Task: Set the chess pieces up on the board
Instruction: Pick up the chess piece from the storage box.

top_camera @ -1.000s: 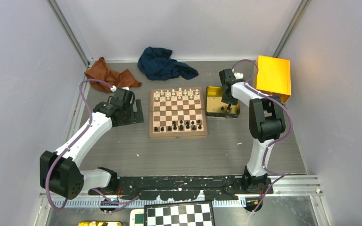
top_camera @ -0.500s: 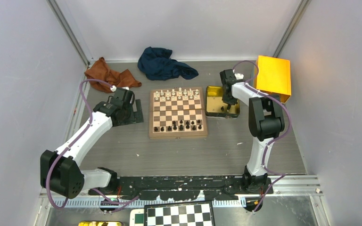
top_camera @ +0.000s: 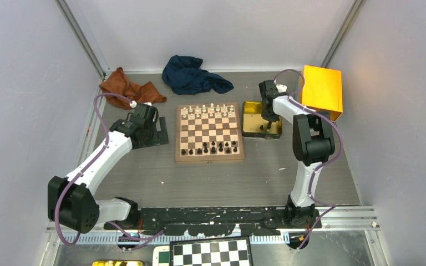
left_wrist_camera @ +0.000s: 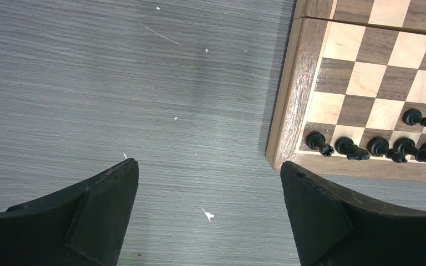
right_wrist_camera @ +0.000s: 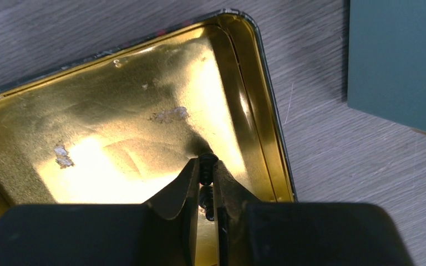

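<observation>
The wooden board (top_camera: pixel 209 133) lies mid-table, with white pieces along its far rows and several black chess pieces (top_camera: pixel 211 148) in its near rows. Its left corner with black pieces (left_wrist_camera: pixel 360 148) shows in the left wrist view. My left gripper (left_wrist_camera: pixel 208 188) is open and empty over bare table, just left of the board (left_wrist_camera: pixel 288 111). My right gripper (right_wrist_camera: pixel 206 166) is down in the gold tin tray (right_wrist_camera: pixel 105 111), shut on a small black chess piece (right_wrist_camera: pixel 206 169) that lies between the fingertips. In the top view the right gripper (top_camera: pixel 267 123) stands over the tray (top_camera: pixel 252 128).
A blue cloth (top_camera: pixel 191 75) and a brown cloth (top_camera: pixel 128 87) lie at the back. A yellow box (top_camera: pixel 321 91) stands at the back right; its dark side (right_wrist_camera: pixel 399 61) shows beside the tray. A black-and-white board (top_camera: pixel 211 252) lies below the arm bases.
The right wrist has shifted slightly over the tray. The left arm has not moved.
</observation>
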